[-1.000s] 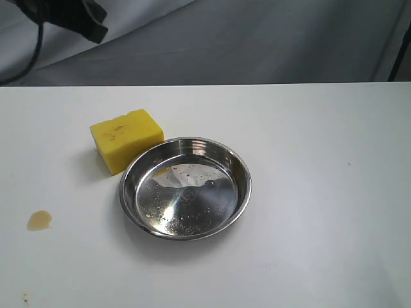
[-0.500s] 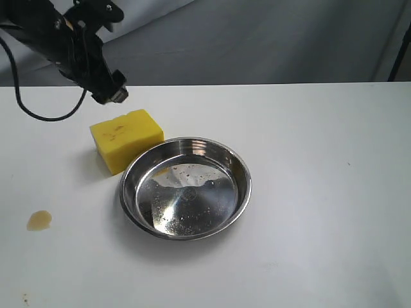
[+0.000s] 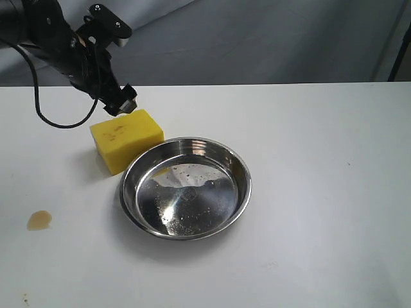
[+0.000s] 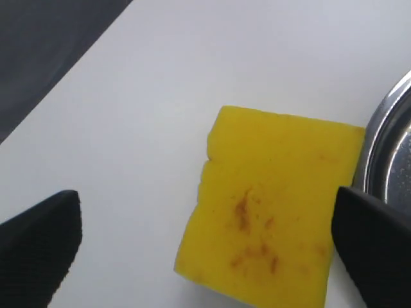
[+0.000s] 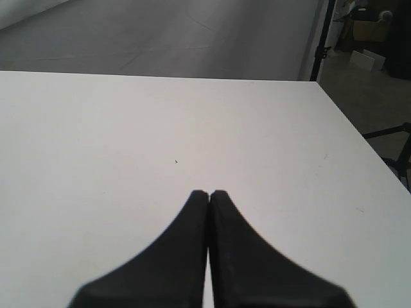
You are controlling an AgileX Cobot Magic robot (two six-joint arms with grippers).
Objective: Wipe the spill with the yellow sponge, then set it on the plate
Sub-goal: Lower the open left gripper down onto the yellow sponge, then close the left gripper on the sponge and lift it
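Observation:
The yellow sponge [image 3: 126, 138] lies on the white table, touching the far-left rim of the steel plate [image 3: 239, 168]. In the left wrist view the sponge [image 4: 270, 205] shows brown specks and a notched edge, and the plate's rim [image 4: 385, 128] is at the frame's side. My left gripper [image 3: 121, 101] hovers just above the sponge's far edge, open, its dark fingers [image 4: 45, 237] spread wide to either side with nothing held. The spill [image 3: 39, 220] is a small amber blot near the table's left edge. My right gripper [image 5: 208, 192] is shut and empty over bare table.
A dark grey backdrop hangs behind the table's far edge [image 3: 257, 84]. A black cable [image 3: 58, 122] droops from the left arm above the table. A tripod leg [image 3: 399, 58] stands at the far right.
The left arm has come in from the upper left and moved down and rightward toward the sponge. Sponge, plate and spill have not moved.

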